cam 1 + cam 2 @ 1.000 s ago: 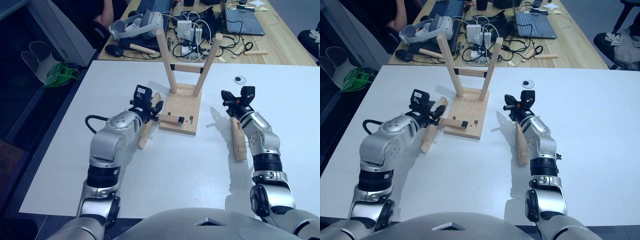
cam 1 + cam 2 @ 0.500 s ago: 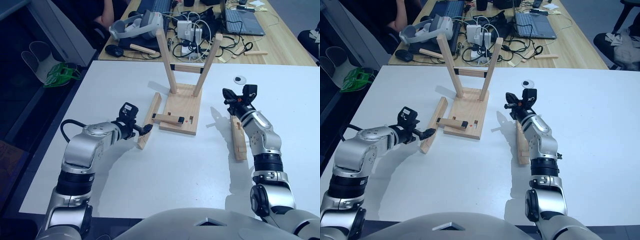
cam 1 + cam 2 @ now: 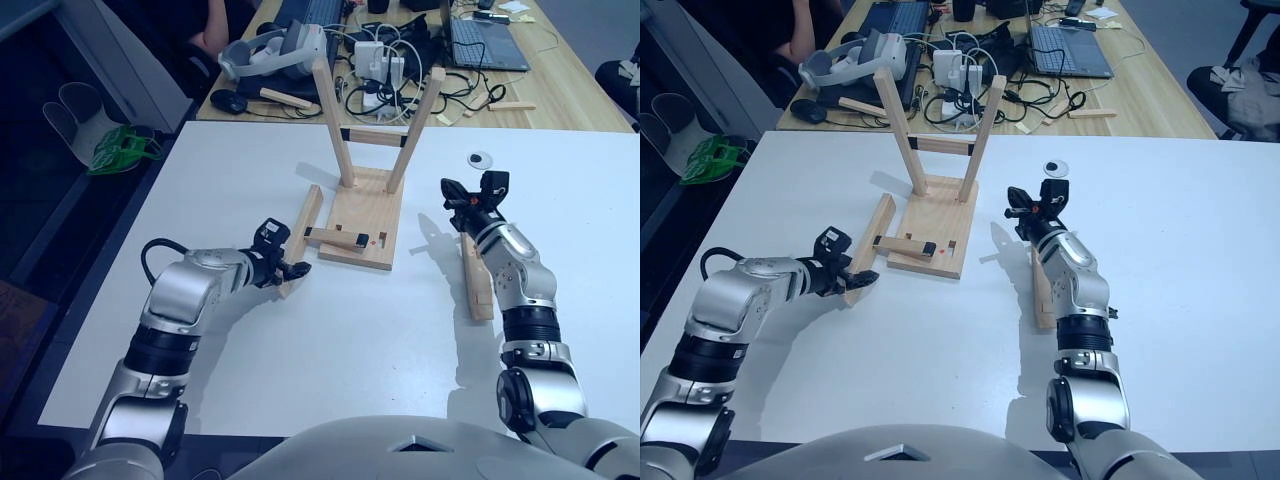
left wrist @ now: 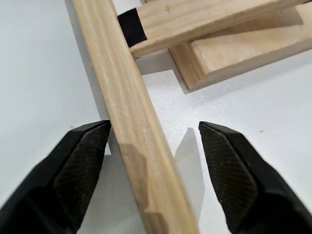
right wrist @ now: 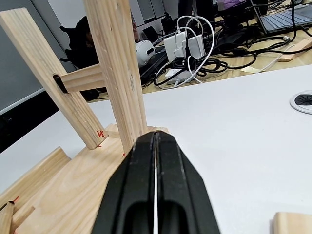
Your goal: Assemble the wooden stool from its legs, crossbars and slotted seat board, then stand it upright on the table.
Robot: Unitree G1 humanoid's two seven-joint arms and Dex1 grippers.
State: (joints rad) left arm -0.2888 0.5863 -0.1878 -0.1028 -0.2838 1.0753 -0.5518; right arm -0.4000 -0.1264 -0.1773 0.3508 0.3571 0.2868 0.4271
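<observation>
While spread, left gripper astride leg.

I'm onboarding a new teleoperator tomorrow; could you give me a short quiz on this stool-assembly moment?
1. True or false: the left gripper has its jaws open astride the near end of the loose pale wooden leg lying left of the flat slotted wooden seat board.
2. How many upright wooden legs stand in the seat board?
3. The right gripper has its jaws: A) shut on a leg, B) shut and empty, C) wide open.
Key: 1 true; 2 two; 3 B.
</observation>
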